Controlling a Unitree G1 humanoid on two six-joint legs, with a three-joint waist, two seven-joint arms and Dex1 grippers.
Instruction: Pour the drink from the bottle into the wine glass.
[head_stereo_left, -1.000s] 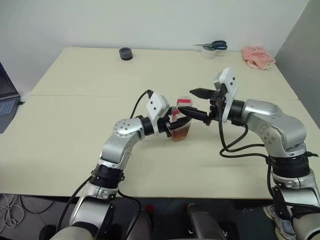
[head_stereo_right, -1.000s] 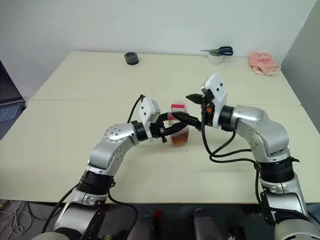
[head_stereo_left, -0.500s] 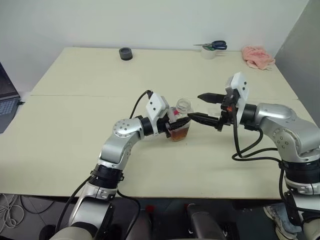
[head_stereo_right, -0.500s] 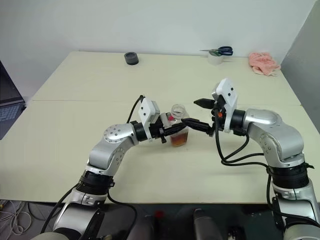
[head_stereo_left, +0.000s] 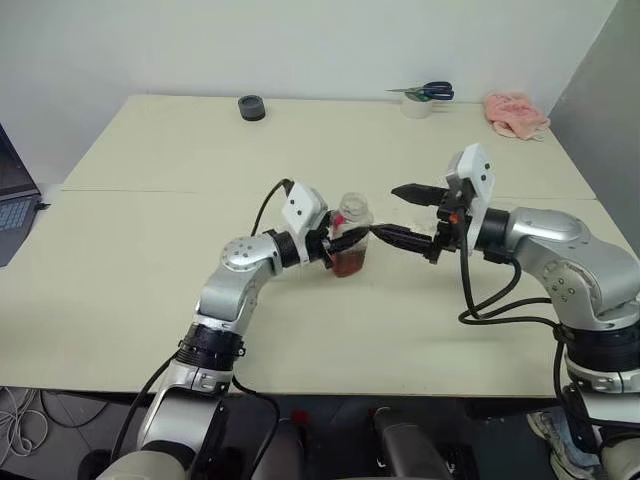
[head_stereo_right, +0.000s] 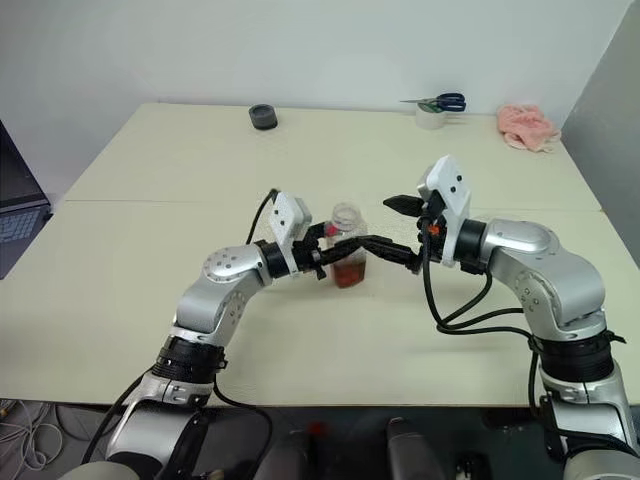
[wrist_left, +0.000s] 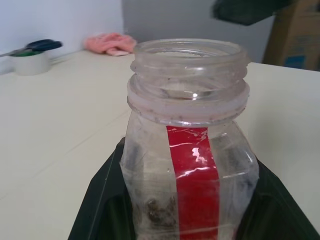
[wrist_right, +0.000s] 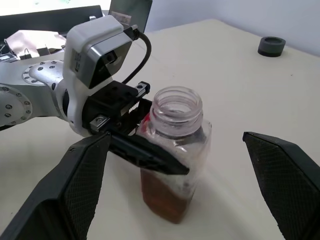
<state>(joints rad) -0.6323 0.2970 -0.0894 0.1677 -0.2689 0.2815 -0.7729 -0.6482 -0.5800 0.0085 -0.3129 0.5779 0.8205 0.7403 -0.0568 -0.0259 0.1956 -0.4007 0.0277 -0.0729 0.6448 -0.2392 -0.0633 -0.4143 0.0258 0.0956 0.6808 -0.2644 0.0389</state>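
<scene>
The bottle (head_stereo_left: 349, 238) stands upright just above the table's middle, its mouth bare with no cap on it. It is clear plastic with a red label strip (wrist_left: 192, 165). The drink (wrist_right: 167, 197), reddish brown, fills its lower part. My left gripper (head_stereo_left: 342, 244) is shut on the bottle, and its black fingers (wrist_left: 100, 205) clasp the body from both sides. My right gripper (head_stereo_left: 392, 212) stands open just to the bottle's right, level and pointing at it. Its fingers (wrist_right: 85, 185) are spread wide with nothing between them. The wine glass is out of view.
Along the cream table's (head_stereo_left: 150, 250) far edge sit a black round object (head_stereo_left: 251, 107), a tape roll with scissors on top (head_stereo_left: 418, 100) and a pink cloth (head_stereo_left: 515, 112). A laptop (head_stereo_left: 12, 195) lies at the left edge.
The bottle's top, red a second ago with my right gripper at it, now stands bare. My right gripper has drawn back to the right. My left gripper has carried the bottle slightly left.
</scene>
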